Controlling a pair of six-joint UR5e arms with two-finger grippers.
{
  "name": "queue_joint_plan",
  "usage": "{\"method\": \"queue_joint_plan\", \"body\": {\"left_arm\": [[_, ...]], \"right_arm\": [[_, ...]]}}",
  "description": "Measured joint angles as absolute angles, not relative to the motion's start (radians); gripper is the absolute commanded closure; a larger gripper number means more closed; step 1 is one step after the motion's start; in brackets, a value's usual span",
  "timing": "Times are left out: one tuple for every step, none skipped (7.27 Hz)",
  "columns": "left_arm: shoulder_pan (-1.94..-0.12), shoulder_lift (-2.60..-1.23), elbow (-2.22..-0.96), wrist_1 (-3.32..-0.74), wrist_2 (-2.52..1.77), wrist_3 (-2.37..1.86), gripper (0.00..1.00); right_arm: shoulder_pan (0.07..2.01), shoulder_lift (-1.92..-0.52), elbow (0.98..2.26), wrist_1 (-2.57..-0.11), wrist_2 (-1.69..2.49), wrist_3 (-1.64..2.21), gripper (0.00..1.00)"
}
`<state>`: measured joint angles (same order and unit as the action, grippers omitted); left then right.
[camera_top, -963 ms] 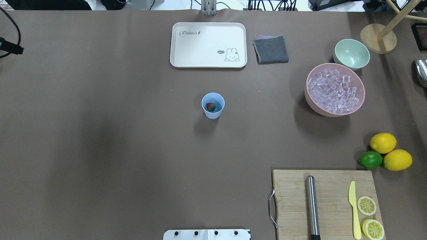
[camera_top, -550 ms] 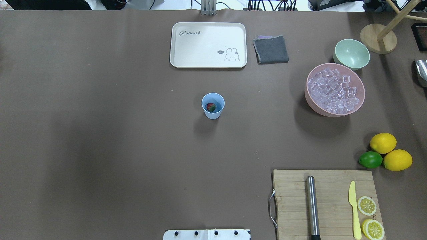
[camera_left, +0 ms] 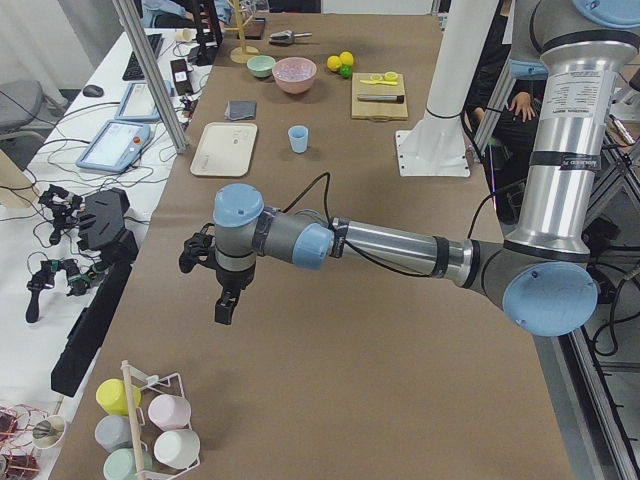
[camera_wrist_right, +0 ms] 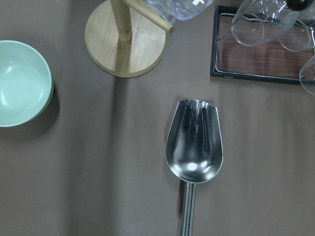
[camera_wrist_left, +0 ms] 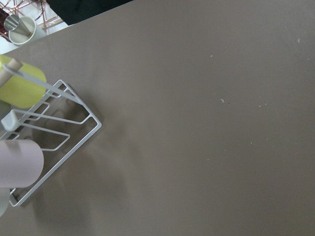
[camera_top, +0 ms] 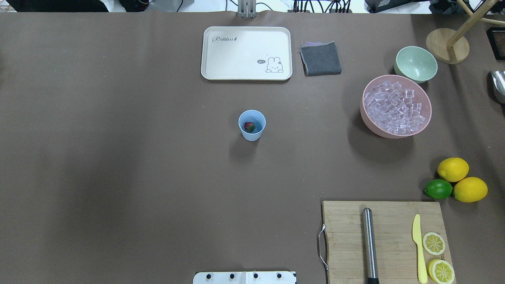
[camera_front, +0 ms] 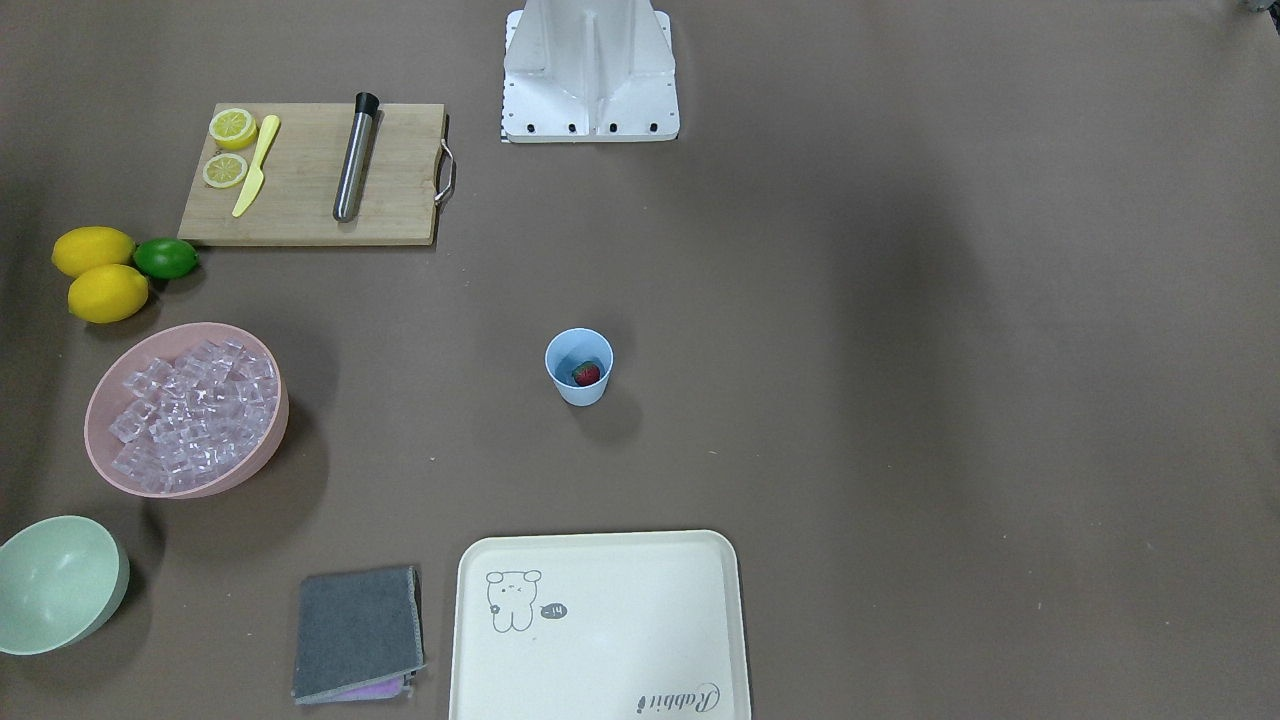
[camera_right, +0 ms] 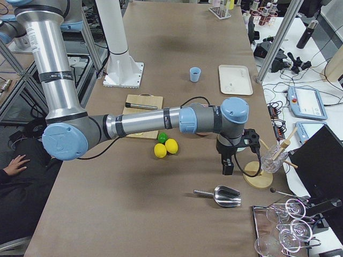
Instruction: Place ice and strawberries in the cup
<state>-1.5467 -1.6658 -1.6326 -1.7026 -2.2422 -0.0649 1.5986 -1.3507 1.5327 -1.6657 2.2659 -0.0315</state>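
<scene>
Here, the right pincer point(camera_right: 227, 166) hangs over the shiny metal scoop point(camera_wrist_right: 194, 147) lying near the right edge of the brown table point(camera_top: 118, 157). Whether it is released or clenched cannot be told. The same goes for the left pincer point(camera_left: 227, 305), poised above the table's left end. The small red strawberry point(camera_top: 249, 127) already lies inside the light-blue tapered plastic cup point(camera_top: 251, 136), which stands upright at the table's middle. The clear, pink-tinted ice cubes point(camera_top: 396, 107) fill the wide pink bowl point(camera_top: 375, 131) toward the right edge, well apart from the cup. Small, hard and probably slippery, the cubes look ill-suited to pinching. The scoop, taken by its handle, seems the surer way.
</scene>
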Motion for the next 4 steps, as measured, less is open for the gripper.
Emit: {"method": "queue_joint_plan", "body": {"left_arm": [[-1.558,-1.654,-1.626,-1.703,-2.264,-0.065,0.02],[-1.562,-1.643,-1.620,-1.705,-2.272,-0.065,0.02],[-1.564,-1.638,-1.617,-1.707,-2.274,-0.065,0.02],[-1.564,-1.637,-1.614,-1.708,-2.273,-0.065,0.02]], "right_arm": [[1.598,-1.357,1.516,-1.664,2.266,-0.033,0.00],[1.597,-1.362,1.505,-1.663,2.266,-0.033,0.00],[1.597,-1.365,1.498,-1.662,2.267,-0.034,0.00],[1.597,-1.369,1.496,-1.661,2.267,-0.034,0.00]]}}
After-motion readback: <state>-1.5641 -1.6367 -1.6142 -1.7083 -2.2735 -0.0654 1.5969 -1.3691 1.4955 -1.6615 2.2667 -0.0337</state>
